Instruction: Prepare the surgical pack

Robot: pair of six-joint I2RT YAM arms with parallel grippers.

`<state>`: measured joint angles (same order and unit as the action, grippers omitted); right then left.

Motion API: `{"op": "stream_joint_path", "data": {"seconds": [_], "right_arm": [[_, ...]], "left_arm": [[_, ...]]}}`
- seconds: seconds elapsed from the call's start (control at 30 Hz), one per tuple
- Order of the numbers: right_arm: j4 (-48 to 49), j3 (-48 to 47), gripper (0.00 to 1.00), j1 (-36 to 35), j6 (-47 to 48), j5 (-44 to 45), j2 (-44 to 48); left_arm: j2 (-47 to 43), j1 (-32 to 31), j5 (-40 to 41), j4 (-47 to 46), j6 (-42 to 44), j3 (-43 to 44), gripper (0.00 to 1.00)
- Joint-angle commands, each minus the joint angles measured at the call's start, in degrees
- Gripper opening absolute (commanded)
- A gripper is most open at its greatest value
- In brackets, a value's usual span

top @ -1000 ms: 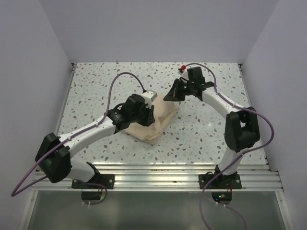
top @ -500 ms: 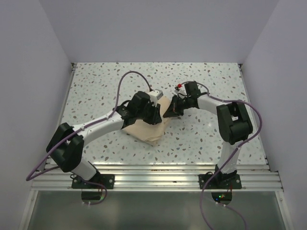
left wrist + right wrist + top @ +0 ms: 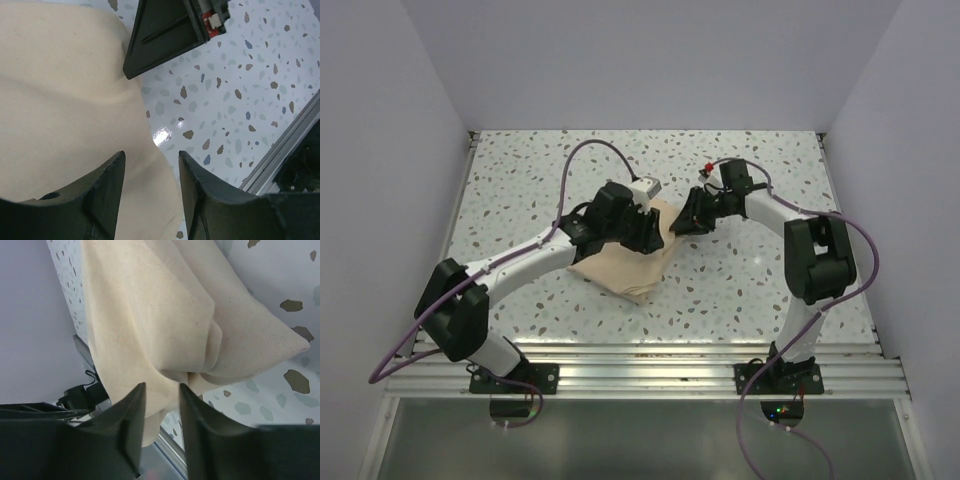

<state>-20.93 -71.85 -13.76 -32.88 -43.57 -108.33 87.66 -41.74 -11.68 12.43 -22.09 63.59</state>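
- Tan cloth bundle (image 3: 618, 272), wrapped shut, lies on the speckled tabletop (image 3: 510, 180) near its middle, slightly toward the left arm's side.
- What is inside the bundle is hidden.
- The left gripper (image 3: 150, 159) hangs over the bundle's right edge with its fingers spread. Only cloth and tabletop show below the gap, so it is released.
- The right gripper (image 3: 161, 389) points at the bundle's far right corner. Its fingers are narrowly parted, a cloth fold shows in the gap, and they pinch nothing.
- Both grippers are near each other at that corner, not touching.
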Motion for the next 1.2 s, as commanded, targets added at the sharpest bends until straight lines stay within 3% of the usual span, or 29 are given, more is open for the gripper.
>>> {"op": "stream_joint_path", "data": {"seconds": [0.0, 0.07, 0.13, 0.2, 0.3, 0.6, 1.0, 1.17], "right_arm": [[-3.42, -2.5, 0.41, 0.22, 1.16, 2.78, 5.06], [-2.89, -2.41, 0.54, 0.14, 0.45, 3.32, 5.06], [-3.41, -2.85, 0.6, 0.14, -0.07, 4.45, 5.06], [-4.21, -3.64, 0.62, 0.14, 0.01, 5.34, 5.15], [-5.08, -4.52, 0.63, 0.22, -0.16, 6.04, 4.27], [-5.79, -7.24, 0.67, 0.22, -1.22, 5.52, 0.67], [-4.65, -8.48, 0.55, -1.53, -3.15, 5.25, -2.76], [-3.77, -8.65, 0.31, -1.8, -4.38, 5.86, -3.29]], "left_arm": [[-0.12, -1.5, 6.02, 1.54, -0.24, 2.58, 0.51], [0.76, -4.21, 9.2, 5.14, 0.2, 3.72, 0.52], [1.98, -8.51, 16.23, 9.52, 0.55, 6.27, 0.53], [2.87, -11.77, 24.81, 12.78, 0.64, 8.81, 0.54], [4.71, -16.09, 30.12, 17.28, 0.03, 9.8, 0.54], [6.56, -20.4, 39.71, 23.26, -2.96, 8.22, 0.55], [7.0, -20.4, 38.05, 20.45, -2.17, 3.29, 0.52], [6.39, -20.4, 37.26, 20.27, -2.17, 2.24, 0.5]]}}
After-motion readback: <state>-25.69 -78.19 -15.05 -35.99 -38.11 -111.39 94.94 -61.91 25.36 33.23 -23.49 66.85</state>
